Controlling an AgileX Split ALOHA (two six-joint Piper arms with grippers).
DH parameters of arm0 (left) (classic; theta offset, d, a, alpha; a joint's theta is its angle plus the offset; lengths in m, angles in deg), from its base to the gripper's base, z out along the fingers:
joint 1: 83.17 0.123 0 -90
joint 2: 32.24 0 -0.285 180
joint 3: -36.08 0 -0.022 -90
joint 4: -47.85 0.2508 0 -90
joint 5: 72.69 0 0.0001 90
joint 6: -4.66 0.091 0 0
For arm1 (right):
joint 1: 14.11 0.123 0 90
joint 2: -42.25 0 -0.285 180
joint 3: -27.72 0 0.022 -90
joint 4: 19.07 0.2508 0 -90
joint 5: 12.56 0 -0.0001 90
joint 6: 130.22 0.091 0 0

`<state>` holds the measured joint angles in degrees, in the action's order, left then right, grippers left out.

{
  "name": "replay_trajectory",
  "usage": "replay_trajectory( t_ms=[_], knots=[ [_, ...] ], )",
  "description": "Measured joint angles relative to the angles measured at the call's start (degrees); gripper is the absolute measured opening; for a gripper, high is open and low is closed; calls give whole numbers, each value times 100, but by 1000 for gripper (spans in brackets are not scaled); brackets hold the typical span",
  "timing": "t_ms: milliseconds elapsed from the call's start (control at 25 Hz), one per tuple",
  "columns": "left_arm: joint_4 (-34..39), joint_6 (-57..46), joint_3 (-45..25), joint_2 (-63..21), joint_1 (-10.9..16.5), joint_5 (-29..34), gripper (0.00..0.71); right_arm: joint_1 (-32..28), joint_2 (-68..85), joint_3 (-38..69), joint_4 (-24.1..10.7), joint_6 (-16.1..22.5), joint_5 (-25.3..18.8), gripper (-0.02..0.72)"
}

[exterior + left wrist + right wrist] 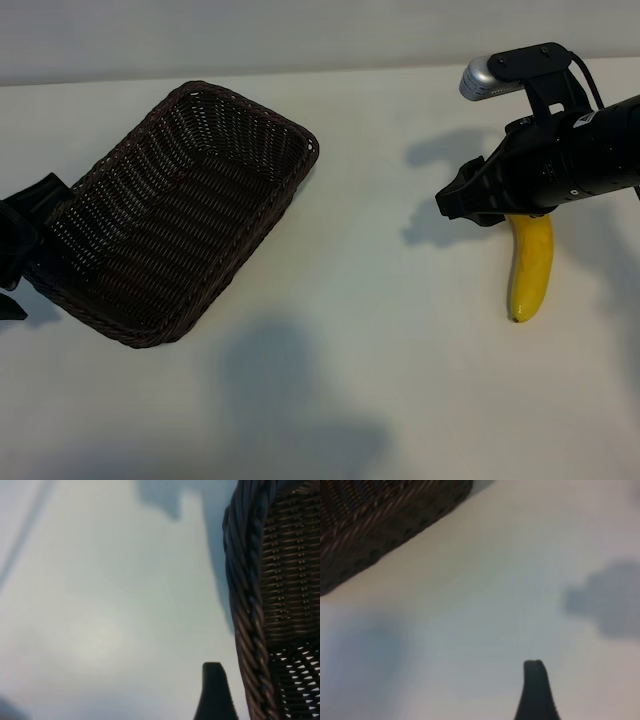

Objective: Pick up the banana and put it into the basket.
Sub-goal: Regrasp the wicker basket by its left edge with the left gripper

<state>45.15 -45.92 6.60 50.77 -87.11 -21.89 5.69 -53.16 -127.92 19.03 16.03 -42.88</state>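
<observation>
The banana (530,268) lies on the white table at the right, dark tip toward the front; its far end is hidden under my right arm. My right gripper (456,203) hovers just left of the banana's far end, open and holding nothing. In the right wrist view a single dark finger (535,687) shows over bare table, and the banana is out of sight. The dark brown wicker basket (256,118) sits at the left, with nothing in it. My left gripper (22,240) is at its left corner, open. One finger (216,692) stands just outside the braided rim (247,605).
The white table (360,330) stretches between basket and banana, crossed by soft arm shadows. A silver-grey camera (487,78) on a black bracket sits on my right arm above the banana. A corner of the basket (380,525) shows far off in the right wrist view.
</observation>
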Motion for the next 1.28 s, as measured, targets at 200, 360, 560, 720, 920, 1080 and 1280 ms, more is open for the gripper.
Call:
replay_trajectory(
  t_ms=[200, 360, 560, 720, 920, 1080, 1280],
  knots=[
    [158, -375, 0, 0, 0, 11, 526, 0, 0, 0, 44, 0, 0, 505],
    [207, -548, 0, 14, 0, 43, 526, 0, 0, 0, 129, 2, 0, 505],
    [193, -568, 0, 304, 0, 54, 526, 0, 0, 0, 129, 2, 5, 505],
    [188, -558, 0, 477, 0, 54, 526, 0, 0, 0, 133, 2, 5, 505],
    [188, -556, 0, 507, 0, 43, 526, 0, 0, 0, 133, 2, 5, 505],
    [188, -562, -69, 512, 0, -97, 526, 0, 0, 0, 133, 2, 5, 505],
    [176, -566, -247, 661, 0, -284, 526, 0, 0, 0, 133, 2, 5, 505]
  ],
)
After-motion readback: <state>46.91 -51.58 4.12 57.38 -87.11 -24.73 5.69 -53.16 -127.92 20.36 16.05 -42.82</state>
